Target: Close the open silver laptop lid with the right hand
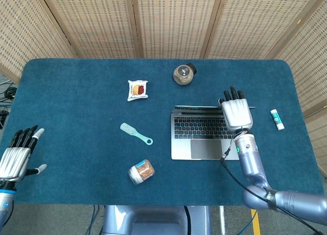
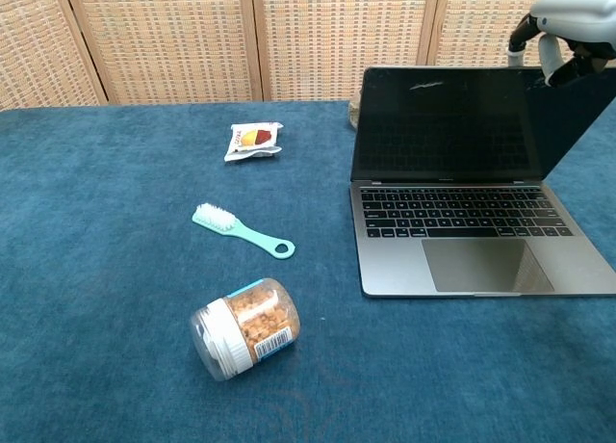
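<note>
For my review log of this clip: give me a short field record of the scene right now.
laptop: lid part open, tilted forward
right hand: fingers over lid's top edge, right corner
left hand: open, idle at table's left edge
jar: on its side, front
brush: left of laptop
snack packet: flat, further back
task: lid not yet shut

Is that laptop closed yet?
No, the laptop is still open: its dark screen stands above the keyboard, with the right hand on the lid's top edge.

We've got bare table all around our left hand (image 1: 14, 160), while the laptop (image 1: 203, 136) is boxed by a jar (image 1: 183, 74) at 12 and glue stick (image 1: 277, 119) at 3.
</note>
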